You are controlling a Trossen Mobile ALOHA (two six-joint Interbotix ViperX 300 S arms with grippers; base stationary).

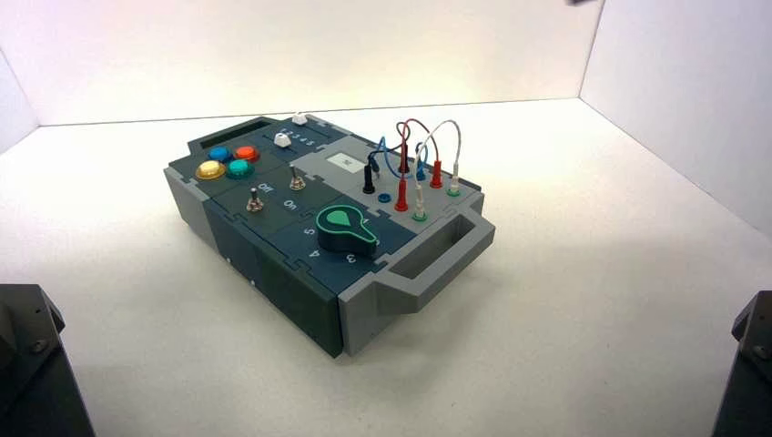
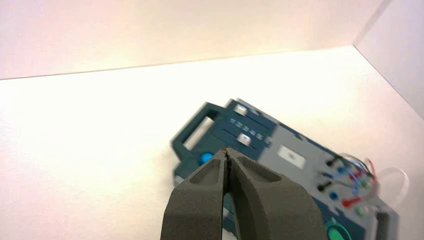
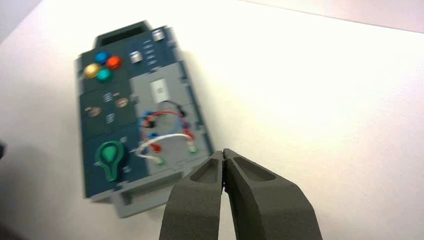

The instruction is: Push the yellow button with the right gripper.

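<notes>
The yellow button sits at the box's far left corner, beside the teal button. The right claw, clenched to a point for poking, hangs well short of the box; left claw clenched, moving.

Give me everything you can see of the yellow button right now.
The yellow button is a small round glossy dome with a gold rim, standing at the far left corner of the box, in a cluster with the blue button, orange-red button and teal-green button. Nothing touches it; the right gripper, fingers closed, is well short of it, off the box's handle end.
</notes>
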